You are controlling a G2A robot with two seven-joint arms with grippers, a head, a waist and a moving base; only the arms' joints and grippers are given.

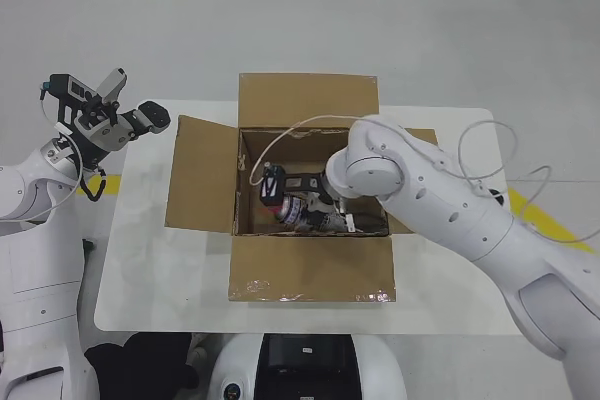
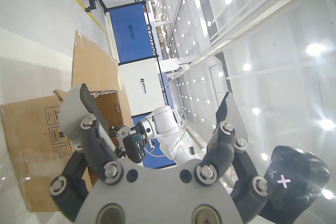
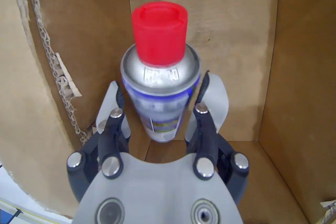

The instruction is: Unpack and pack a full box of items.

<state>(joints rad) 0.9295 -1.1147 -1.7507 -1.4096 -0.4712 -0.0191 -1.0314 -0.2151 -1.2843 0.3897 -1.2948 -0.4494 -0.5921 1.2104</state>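
Observation:
An open cardboard box (image 1: pixel 310 268) stands in the middle of the white table (image 1: pixel 140 280). My right gripper (image 1: pixel 302 208) is down inside it, opening around a spray can (image 3: pixel 160 93) with a red cap (image 3: pixel 159 30) and a blue and silver body. In the right wrist view the grey fingers (image 3: pixel 118 96) stand clear of the can's sides, with the brown box walls (image 3: pixel 236 51) all around. From above, the can (image 1: pixel 283 205) lies tilted near the box's left inner wall. My left gripper (image 1: pixel 128 100) is held up beyond the table's far left corner, open and holding nothing (image 2: pixel 155 93).
The box's flaps are folded outward on all sides; the left flap (image 1: pixel 200 175) lies toward my left arm. A white cable (image 1: pixel 280 135) arcs over the box opening. Bare table shows left of the box. The left wrist view looks past the box side (image 2: pixel 39 130) to the right arm (image 2: pixel 162 125).

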